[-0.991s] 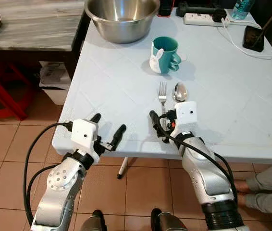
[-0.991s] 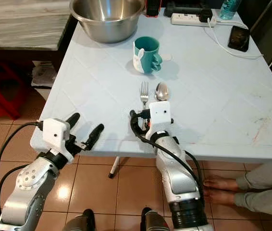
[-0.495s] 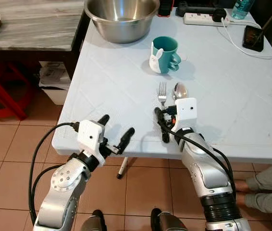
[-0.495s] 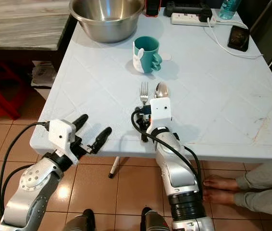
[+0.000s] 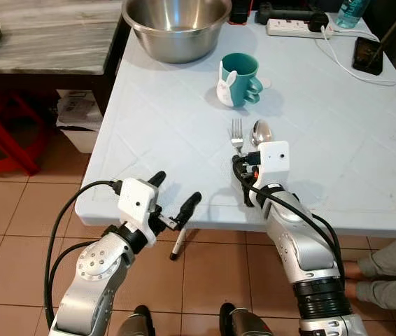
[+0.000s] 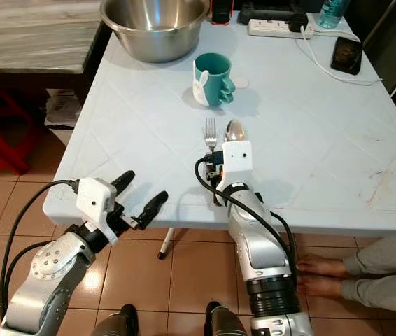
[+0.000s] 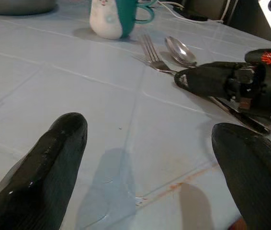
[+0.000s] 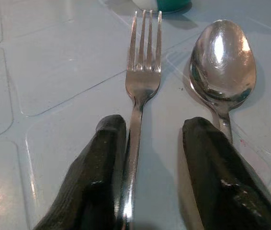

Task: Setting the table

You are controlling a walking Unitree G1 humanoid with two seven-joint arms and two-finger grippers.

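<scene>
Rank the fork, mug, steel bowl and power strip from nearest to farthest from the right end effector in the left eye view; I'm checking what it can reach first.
1. Fork: just ahead of the right end effector, handle at its fingers.
2. Mug: farther up the table, mid-table.
3. Steel bowl: at the far edge, toward the left.
4. Power strip: at the far edge, toward the right. Bowl and strip are too close to call.

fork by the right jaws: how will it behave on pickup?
Fork looks like thin polished metal, so probably stiff and light. It lies flat on the smooth table, so likely slippery and hard to get under. Right gripper straddles its handle, spoon close alongside; a nudge may knock that.
</scene>
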